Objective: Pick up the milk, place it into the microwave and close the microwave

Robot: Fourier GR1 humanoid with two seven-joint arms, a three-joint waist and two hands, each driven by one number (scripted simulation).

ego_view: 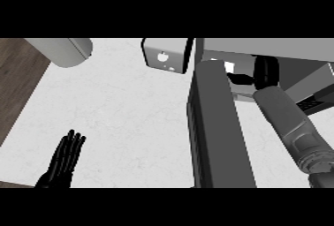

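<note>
Head view, kitchen desk [130,110], L to R: at the lower left we rest our left robot hand [64,159] near the edge, fingers straight and released, holding nothing; it looks parked there to leave the work to the other arm. Top left, a pale grey rounded object [62,50] sits partly off the white desk top, w/ a strip of brown wood surface [20,84] beside it. Centre top, a small white box w/ an apple-like mark [164,56] stands just left of the microwave [274,48]. The microwave door [218,128] hangs wide open, edge-on to us, running down the middle of the shot; we judge it stays open so the arm can work inside. Right: our grey right forearm [287,119] reaches up into the cavity, and the right robot hand [264,73] is curled, holding nothing, clear of the milk [229,67], of which only a small white patch shows past the door. So the milk seems to be at or inside the microwave opening, already released; whether it touches the floor we can't tell. Closing the door is still to do, prob. once the arm is out.
</note>
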